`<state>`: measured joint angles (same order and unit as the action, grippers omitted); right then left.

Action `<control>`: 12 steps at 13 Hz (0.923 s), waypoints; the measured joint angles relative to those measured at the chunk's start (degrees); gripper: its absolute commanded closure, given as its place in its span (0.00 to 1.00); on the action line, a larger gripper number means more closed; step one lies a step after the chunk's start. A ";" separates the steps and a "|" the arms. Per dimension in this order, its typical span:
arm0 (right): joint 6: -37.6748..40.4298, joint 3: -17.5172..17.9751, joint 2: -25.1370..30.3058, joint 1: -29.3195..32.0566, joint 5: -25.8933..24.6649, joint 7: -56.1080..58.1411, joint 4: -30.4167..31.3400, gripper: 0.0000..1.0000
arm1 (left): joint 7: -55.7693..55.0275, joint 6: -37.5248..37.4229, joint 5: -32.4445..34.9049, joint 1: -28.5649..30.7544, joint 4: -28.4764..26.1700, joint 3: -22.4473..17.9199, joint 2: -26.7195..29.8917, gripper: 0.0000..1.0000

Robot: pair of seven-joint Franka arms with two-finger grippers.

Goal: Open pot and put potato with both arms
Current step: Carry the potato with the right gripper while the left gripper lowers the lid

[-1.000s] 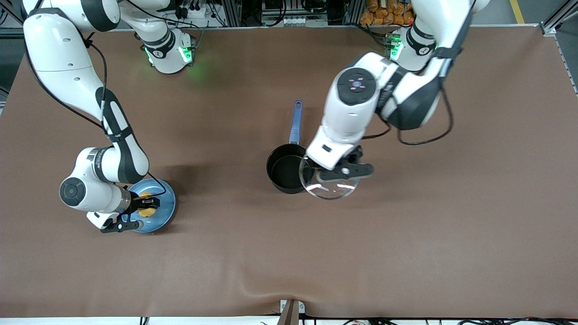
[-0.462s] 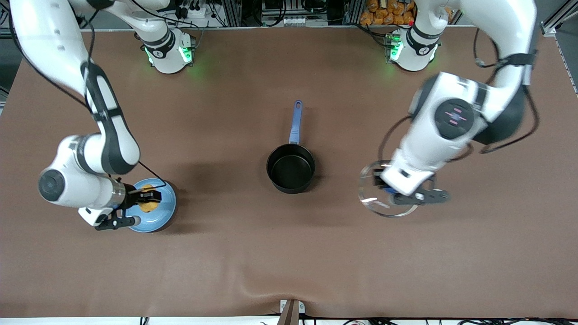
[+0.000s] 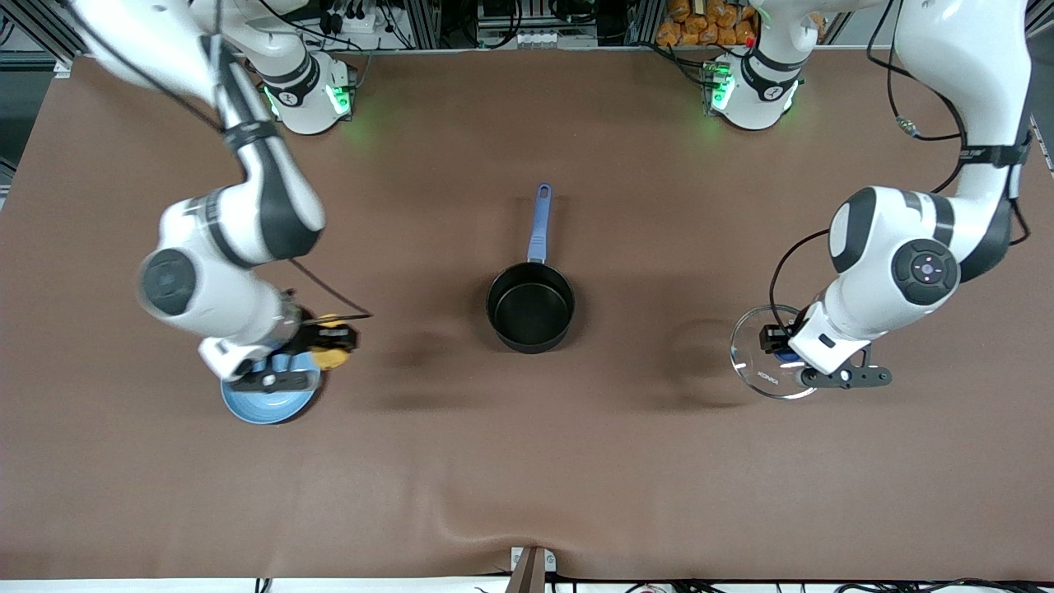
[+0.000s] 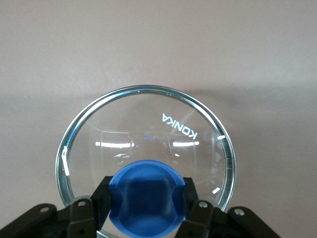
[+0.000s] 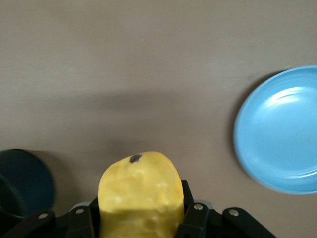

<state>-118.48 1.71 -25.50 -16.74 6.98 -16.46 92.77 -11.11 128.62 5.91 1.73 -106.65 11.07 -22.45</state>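
Note:
The black pot (image 3: 530,306) with its blue handle (image 3: 539,221) stands open and empty at the table's middle; its edge shows in the right wrist view (image 5: 20,183). My left gripper (image 3: 782,350) is shut on the blue knob (image 4: 146,196) of the clear glass lid (image 3: 762,352), held high over the table toward the left arm's end; the lid also shows in the left wrist view (image 4: 148,134). My right gripper (image 3: 333,339) is shut on the yellow potato (image 3: 329,354), held in the air just past the plate's edge on the pot's side. The potato also shows in the right wrist view (image 5: 141,196).
A light-blue plate (image 3: 268,402) lies empty toward the right arm's end, partly under the right wrist; it also shows in the right wrist view (image 5: 280,131). Brown cloth covers the table. A small bracket (image 3: 531,564) sits at the table's near edge.
My left gripper has carried the lid away from the pot toward the left arm's end. My right gripper has lifted the potato off the plate and moved it toward the pot.

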 measured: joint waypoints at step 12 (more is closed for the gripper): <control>-2.73 -0.07 -10.02 -22.48 -10.67 -35.49 -10.44 0.79 | 7.78 17.76 -0.23 6.26 -11.69 0.25 -3.73 0.00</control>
<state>-121.22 1.64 -35.53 -39.21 -3.69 -51.94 82.33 -3.33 146.38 5.68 8.00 -118.34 11.32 -26.18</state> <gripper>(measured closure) 0.449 0.247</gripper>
